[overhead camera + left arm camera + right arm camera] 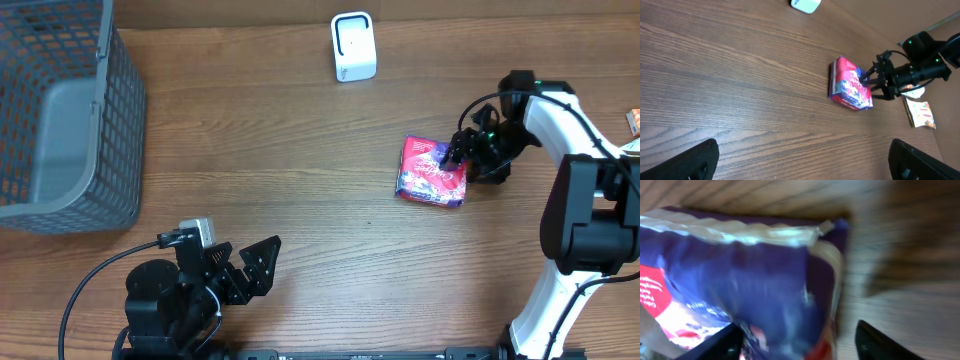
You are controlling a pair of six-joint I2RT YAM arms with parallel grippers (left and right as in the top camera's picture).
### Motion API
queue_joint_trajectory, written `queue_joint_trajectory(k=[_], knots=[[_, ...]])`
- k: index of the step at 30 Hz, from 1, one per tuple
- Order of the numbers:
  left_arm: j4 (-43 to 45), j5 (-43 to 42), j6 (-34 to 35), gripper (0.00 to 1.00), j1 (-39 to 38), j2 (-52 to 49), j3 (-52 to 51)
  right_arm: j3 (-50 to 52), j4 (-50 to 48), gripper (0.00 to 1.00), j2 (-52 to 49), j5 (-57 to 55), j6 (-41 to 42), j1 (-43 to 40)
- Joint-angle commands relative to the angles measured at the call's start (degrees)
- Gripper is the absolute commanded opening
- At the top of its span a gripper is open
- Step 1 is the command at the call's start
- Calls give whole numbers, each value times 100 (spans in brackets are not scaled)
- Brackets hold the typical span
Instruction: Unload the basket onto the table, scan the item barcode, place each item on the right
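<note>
Wooden table: a red-and-purple packet lies flat on the right half, nearer the robot than the white scanner and a little to its right.
Right claw: low at the packet's right edge, its fingers parted to either side of that end. In the wrist view bare wood shows between the packet and one finger, so nothing is clamped.
Left claw: spread wide at the near left, well apart from the packet, holding nothing.
Grey basket: at the table's far left, away from both claws.
</note>
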State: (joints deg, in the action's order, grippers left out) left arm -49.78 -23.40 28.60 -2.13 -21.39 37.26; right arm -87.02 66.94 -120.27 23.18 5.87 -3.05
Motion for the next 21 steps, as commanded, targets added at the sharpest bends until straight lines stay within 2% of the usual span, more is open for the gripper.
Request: queue_joint_trajectory(k=[1, 5, 6, 11, 15, 19, 21], knots=[[2, -39, 59, 100, 24, 24, 33, 238, -275, 54, 59, 131, 31, 190], [2, -39, 59, 100, 24, 24, 33, 232, -389, 18, 59, 138, 315, 208], [2, -39, 59, 100, 24, 24, 33, 223, -433, 6, 59, 181, 402, 208], [2, -39, 59, 100, 24, 24, 33, -142, -481, 4, 59, 1117, 402, 208], [2, -39, 59, 100, 24, 24, 33, -577, -874, 4, 59, 1777, 1021, 210], [2, -39, 59, 100, 22, 24, 33, -874, -2476, 4, 59, 2083, 2732, 210], [2, -39, 59, 100, 22, 24, 33, -885, -3604, 4, 59, 2376, 3661, 223]])
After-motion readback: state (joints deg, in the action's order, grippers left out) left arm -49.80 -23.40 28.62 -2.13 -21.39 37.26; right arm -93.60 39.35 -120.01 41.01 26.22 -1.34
